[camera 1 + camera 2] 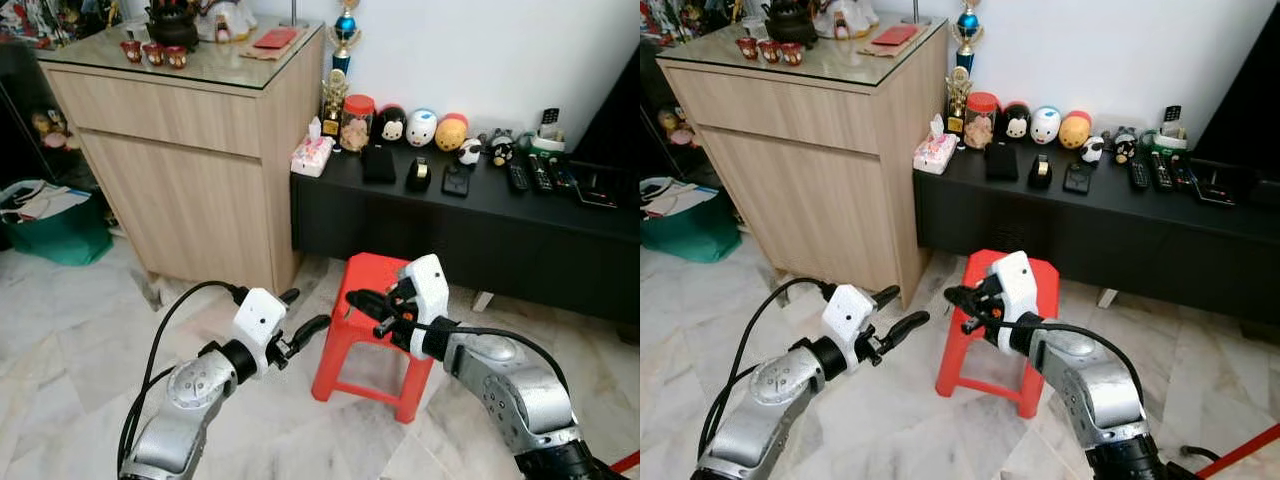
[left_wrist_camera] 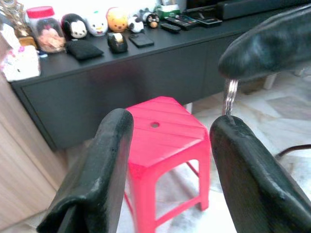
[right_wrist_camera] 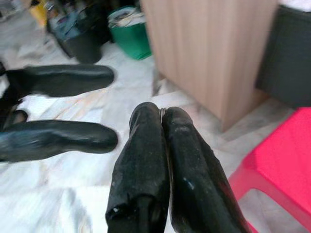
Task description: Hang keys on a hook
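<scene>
1. The right gripper [image 1: 352,299] is sitting at lower centre of the left eye view, its two black fingers [image 3: 167,160] pressed together and pinching the keys [image 2: 229,95]. The keys are hanging below the fingertips as a thin silver ring with a metal sliver beneath; no more detail can be made out.
2. The left gripper [image 1: 305,310] is reaching in from the lower left, its fingers [image 2: 97,174] spread wide apart and gripping nothing. Its tips are pointing toward the right gripper and lying just beside it; in the left wrist view the keys are dangling just above one open finger, whether touching it I cannot tell.
3. Just behind both grippers, a red plastic stool [image 1: 370,285] is standing on the pale marble floor [image 1: 70,330].
4. Further back at right, a low black console [image 1: 520,235] is carrying round toy figures [image 1: 421,127], remote controls [image 1: 540,172], a red-lidded jar [image 1: 355,122] and a tissue pack [image 1: 312,155].
5. At upper left, a light wooden cabinet [image 1: 190,160] with a glass top is standing beside the console, and a green bag [image 1: 55,225] is lying at the left edge.
</scene>
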### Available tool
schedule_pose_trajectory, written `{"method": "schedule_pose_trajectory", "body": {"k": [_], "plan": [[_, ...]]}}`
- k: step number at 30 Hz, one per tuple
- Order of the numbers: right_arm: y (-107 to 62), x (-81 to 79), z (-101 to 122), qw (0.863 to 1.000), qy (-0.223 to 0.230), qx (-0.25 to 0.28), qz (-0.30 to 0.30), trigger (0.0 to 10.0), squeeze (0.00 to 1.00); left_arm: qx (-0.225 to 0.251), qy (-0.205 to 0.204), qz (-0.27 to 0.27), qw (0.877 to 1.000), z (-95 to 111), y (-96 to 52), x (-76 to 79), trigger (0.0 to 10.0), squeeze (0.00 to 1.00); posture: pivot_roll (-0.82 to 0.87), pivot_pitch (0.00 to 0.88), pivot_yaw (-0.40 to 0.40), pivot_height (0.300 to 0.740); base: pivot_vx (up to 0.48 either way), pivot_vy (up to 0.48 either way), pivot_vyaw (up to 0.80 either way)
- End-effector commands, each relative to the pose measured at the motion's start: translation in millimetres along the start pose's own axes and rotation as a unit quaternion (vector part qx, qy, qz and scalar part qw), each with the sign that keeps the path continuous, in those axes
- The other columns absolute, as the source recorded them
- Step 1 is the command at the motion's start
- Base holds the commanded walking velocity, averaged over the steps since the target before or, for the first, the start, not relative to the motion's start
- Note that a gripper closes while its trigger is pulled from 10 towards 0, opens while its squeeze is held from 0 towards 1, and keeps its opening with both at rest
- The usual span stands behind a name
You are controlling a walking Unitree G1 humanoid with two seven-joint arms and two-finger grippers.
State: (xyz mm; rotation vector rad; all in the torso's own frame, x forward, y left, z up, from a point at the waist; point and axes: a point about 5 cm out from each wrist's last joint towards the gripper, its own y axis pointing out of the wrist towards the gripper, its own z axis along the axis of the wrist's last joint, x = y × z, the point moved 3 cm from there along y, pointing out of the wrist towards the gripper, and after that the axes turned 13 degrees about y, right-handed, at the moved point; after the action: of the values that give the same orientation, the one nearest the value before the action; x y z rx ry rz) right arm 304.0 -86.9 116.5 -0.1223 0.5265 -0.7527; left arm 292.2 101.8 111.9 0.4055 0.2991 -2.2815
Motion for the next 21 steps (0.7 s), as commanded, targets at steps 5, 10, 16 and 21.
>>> {"method": "schedule_pose_trajectory", "body": {"k": [5, 10, 16, 21], "plan": [[-3.0, -18.0, -1, 0.998, -0.021, -0.030, 0.043, 10.0, 0.00, 0.003, 0.003, -0.091, 0.996, 11, -4.3, 19.5, 10.0, 0.00, -0.01, 0.000, -0.076, 0.740, 0.000, 0.000, 0.00], [-2.6, -17.0, -5, 0.998, -0.027, -0.043, 0.043, 10.0, 0.00, -0.006, 0.007, -0.124, 0.992, 10, -5.9, 26.2, 10.0, 0.00, 0.00, 0.000, -0.077, 0.740, 0.000, 0.000, 0.00], [-7.3, -22.8, -4, 0.996, -0.031, -0.055, 0.060, 10.0, 0.00, -0.016, 0.014, -0.154, 0.988, 12, -8.1, 27.2, 10.0, 0.00, -0.01, 0.000, -0.077, 0.740, 0.000, 0.000, 0.00], [-10.1, -24.8, -6, 0.995, -0.036, -0.061, 0.066, 10.0, 0.00, -0.014, 0.016, -0.154, 0.988, 15, -5.0, 25.5, 10.0, 0.00, -0.01, 0.000, -0.081, 0.740, 0.000, 0.000, 0.00]]}}
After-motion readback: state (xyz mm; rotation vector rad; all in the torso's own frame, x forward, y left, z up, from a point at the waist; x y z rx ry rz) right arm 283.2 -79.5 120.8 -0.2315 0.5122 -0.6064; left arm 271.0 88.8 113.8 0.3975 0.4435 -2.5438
